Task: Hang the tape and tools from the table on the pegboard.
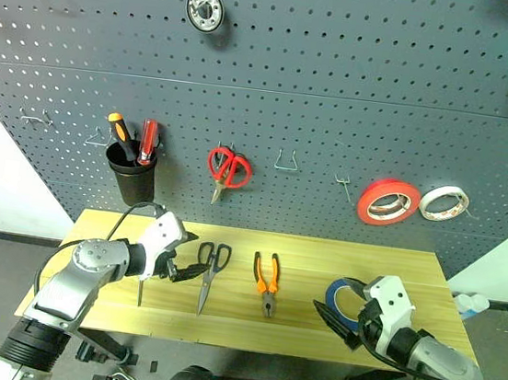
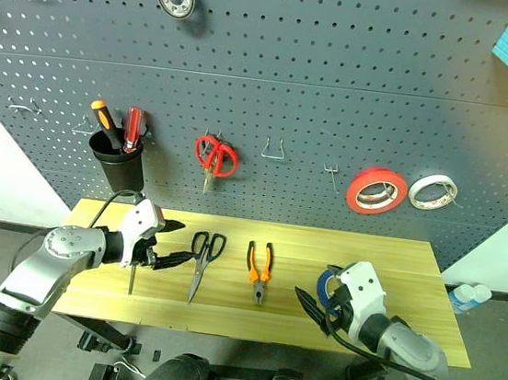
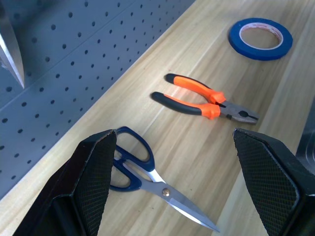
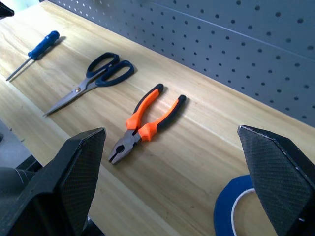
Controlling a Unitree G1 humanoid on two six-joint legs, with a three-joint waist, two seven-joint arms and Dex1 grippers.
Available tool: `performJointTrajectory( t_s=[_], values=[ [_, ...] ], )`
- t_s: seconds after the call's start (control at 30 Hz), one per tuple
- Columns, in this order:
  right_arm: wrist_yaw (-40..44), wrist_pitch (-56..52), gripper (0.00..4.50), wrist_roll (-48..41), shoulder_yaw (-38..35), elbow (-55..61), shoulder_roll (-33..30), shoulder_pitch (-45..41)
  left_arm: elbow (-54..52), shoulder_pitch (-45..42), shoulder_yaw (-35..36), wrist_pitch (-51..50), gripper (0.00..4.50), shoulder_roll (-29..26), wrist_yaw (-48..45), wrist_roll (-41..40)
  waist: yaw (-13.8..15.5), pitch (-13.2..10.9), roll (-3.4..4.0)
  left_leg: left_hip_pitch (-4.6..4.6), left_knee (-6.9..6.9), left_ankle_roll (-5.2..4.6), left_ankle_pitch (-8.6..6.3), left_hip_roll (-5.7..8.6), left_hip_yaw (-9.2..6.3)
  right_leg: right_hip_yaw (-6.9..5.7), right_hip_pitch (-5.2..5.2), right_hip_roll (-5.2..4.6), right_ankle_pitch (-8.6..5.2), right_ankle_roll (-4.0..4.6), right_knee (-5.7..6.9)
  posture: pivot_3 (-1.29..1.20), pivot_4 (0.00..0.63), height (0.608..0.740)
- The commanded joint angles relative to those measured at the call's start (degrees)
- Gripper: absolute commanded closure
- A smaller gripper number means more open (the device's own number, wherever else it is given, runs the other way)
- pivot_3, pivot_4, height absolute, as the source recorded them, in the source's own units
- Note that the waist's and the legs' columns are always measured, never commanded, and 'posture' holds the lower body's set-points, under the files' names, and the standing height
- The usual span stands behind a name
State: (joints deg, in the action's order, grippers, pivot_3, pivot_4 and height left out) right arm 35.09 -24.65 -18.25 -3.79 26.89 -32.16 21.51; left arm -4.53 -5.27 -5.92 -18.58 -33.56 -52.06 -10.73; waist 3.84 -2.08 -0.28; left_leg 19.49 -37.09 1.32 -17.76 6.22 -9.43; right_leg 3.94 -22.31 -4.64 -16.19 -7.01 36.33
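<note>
Four task items lie flat on the light wood-grain desk (image 1: pixel 300 339), all unhung. L to R: small blue-handled screwdriver (image 4: pixel 32 53) near the desk's left end, long axis running back edge to front edge, thin shaft toward the front; steel scissors (image 1: pixel 209 274) w/ dark loop handles at the back, blades shut, tip to front edge; pliers (image 1: pixel 267 282), orange/black grips to the back, jaws to front; blue tape (image 3: pixel 260 38), a flat ring, near the right end.

Left gripper (image 1: pixel 187 271) hovers btwn screwdriver and scissors, fingers spread, empty. Right gripper (image 1: pixel 338 323) just beside the tape, fingers wide apart, empty.

Pegboard (image 1: pixel 340 89): dark grey, perforated. A black cup (image 1: pixel 133 173) holds orange and red screwdrivers; red scissors, red-orange and white rolls hang.
</note>
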Motion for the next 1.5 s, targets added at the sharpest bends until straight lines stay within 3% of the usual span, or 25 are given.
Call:
performJointTrajectory(
  t_s=[0.03,0.7,0.97,1.13,1.5],
  values=[
    [-0.27,1.61,0.00,-0.06,-1.66,0.84,0.23,-0.06,-0.20,-0.62,0.64,1.45,0.57,-0.46,-0.40,-0.54,0.01,0.00,0.00,0.00,0.00,0.00,0.00,0.00,0.00,0.00,0.00,0.00,0.00,0.00,0.00,0.04,0.000,0.720],
    [-5.81,4.83,0.00,3.00,-3.17,-0.34,3.25,3.78,0.52,0.23,-0.32,2.53,0.57,-0.57,-2.07,-0.51,-0.10,0.02,0.02,-0.02,-0.01,0.00,0.00,0.00,0.01,0.00,0.01,0.00,0.00,0.00,0.01,0.02,0.000,0.720],
    [-11.70,1.99,0.00,5.65,-2.63,-0.23,5.99,2.84,-0.77,0.21,-2.08,1.88,0.57,-0.34,-2.47,-0.11,-0.15,-0.33,0.16,-0.02,0.00,0.00,0.00,0.00,0.00,0.01,0.00,0.00,0.00,0.01,0.01,0.01,0.039,0.720],
    [-15.25,-5.37,0.00,5.92,-1.28,-1.06,8.13,-1.01,-0.67,-1.64,-4.17,1.25,0.57,0.81,-2.64,0.15,-0.22,-1.21,0.26,-0.02,-0.02,0.00,0.00,-0.01,0.00,0.01,0.00,0.00,0.00,0.02,0.01,0.01,0.067,0.720],
    [-19.82,-10.77,0.00,9.19,1.83,-5.67,11.35,-7.65,2.52,-6.11,-7.81,1.02,0.57,3.31,-2.52,1.02,-0.34,-2.97,0.22,0.08,0.02,0.00,0.00,0.00,-0.01,0.01,-0.13,0.00,0.01,0.02,0.01,0.01,0.104,0.720]
  ],
)
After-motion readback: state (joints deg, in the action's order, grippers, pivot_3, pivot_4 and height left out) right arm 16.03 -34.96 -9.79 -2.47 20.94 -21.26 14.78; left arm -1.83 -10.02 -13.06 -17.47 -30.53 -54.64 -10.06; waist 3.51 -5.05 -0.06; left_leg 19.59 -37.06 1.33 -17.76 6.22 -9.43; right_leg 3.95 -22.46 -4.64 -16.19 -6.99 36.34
